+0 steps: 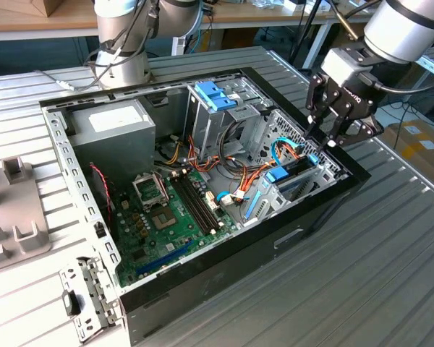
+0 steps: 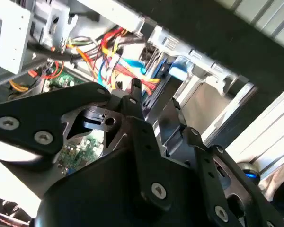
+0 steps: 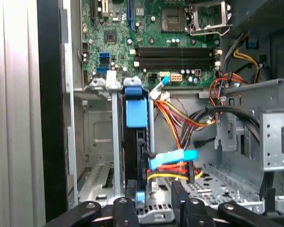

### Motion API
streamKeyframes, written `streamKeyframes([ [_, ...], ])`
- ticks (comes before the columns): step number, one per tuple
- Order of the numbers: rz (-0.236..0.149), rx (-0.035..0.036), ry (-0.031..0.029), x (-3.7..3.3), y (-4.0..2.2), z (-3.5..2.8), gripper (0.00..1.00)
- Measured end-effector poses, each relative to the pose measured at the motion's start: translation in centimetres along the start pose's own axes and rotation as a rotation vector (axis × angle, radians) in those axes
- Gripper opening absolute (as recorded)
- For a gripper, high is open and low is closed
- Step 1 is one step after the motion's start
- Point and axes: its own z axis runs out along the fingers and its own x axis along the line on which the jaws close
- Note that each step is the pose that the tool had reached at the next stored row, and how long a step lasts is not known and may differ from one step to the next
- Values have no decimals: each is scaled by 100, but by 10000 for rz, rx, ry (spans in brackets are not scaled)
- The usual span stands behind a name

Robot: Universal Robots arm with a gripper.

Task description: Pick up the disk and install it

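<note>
The disk (image 1: pixel 278 174) stands on edge in the drive cage at the exterior view's right corner of the open computer case (image 1: pixel 202 278). Its blue carrier tab (image 3: pixel 136 112) points toward the motherboard, with the dark drive body below it. My gripper (image 1: pixel 324 139) hangs just above the cage's outer end. In the first wrist view its two black fingertips (image 3: pixel 125 204) straddle the disk's near edge with a gap on one side, so my gripper (image 3: pixel 151 202) is open. In the second wrist view the fingers (image 2: pixel 134 92) reach down beside the blue carrier (image 2: pixel 177 73).
Orange, red and blue cables (image 3: pixel 180 118) crowd the space next to the cage. A grey power supply (image 1: pixel 119 126), a pale blue latch (image 1: pixel 215 95) and the green motherboard (image 1: pixel 166 217) lie inside the case. A grey fixture (image 1: pixel 14 210) sits on the ribbed table.
</note>
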Motion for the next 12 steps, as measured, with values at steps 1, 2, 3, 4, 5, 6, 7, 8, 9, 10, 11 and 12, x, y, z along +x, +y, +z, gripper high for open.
streamKeyframes([
  [1, -6, -3, -23, 16, 144, 21, 42],
  [2, -16, -4, -22, 23, 145, 27, 41],
  [3, -22, -5, -22, 23, 146, 27, 16],
  [4, -24, -4, -22, 23, 145, 27, 16],
  [5, -24, -5, -21, 23, 145, 26, 16],
  [6, -26, -4, -22, 23, 145, 27, 16],
  [7, -27, -5, -22, 23, 146, 26, 16],
  [8, -27, -5, -22, 23, 146, 26, 16],
  [9, -28, -5, -22, 23, 146, 27, 16],
  [10, -28, -5, -21, 27, 146, 26, 16],
  [11, -28, -5, -22, 33, 146, 28, 16],
  [12, -28, -5, -22, 42, 146, 31, 16],
])
